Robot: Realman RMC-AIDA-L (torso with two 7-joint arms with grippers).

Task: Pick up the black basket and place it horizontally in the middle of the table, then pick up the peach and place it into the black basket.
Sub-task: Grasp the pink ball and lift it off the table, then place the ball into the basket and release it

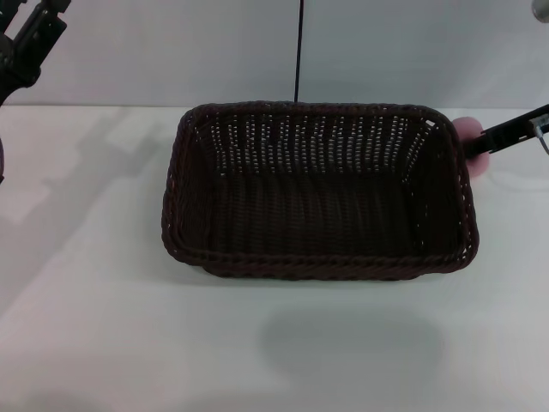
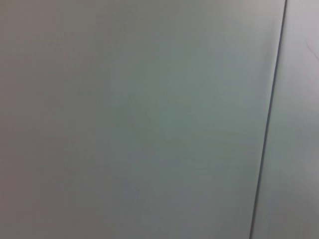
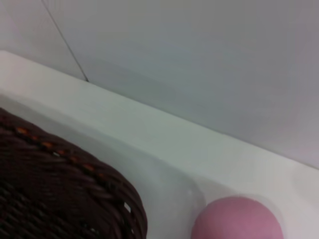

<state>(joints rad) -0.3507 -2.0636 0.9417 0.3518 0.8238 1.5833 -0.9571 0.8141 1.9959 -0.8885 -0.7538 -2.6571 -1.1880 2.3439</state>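
Nearest to you, the black basket (image 1: 317, 190) is lying lengthwise across the middle of the white table (image 1: 103, 326), open side up, with nothing inside. At about 2 o'clock from it, the pink peach (image 1: 471, 144) is sitting on the table just beside the basket's right end. Your right gripper (image 1: 506, 133) is reaching in at the peach; whether it is gripping, you cannot tell. Your left gripper (image 1: 30, 39) is hanging raised at 10 o'clock, and it is open and empty.
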